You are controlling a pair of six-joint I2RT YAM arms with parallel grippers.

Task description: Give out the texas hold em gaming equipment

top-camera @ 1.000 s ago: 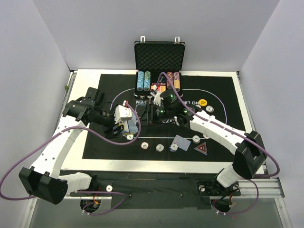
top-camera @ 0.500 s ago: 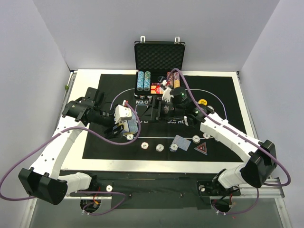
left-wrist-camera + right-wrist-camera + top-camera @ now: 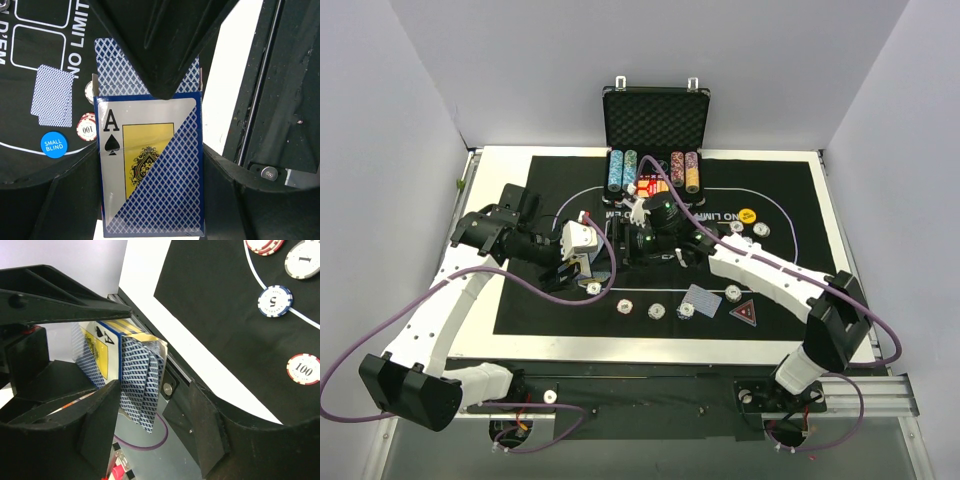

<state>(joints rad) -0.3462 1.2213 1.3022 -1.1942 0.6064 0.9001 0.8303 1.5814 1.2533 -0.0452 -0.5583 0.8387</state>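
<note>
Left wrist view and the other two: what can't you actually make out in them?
Right wrist view: whether the right tool touches the cards it straddles; the angle hides any contact.
Left wrist view: the right tool covers the middle of those cards above the card box, so they can't be counted.
Right wrist view: red chips, cut off by the top edge.
Top external view: numbers on the loose chips, too small.

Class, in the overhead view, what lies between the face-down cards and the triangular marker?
One pale poker chip, between cards and marker, in the overhead view.
</note>
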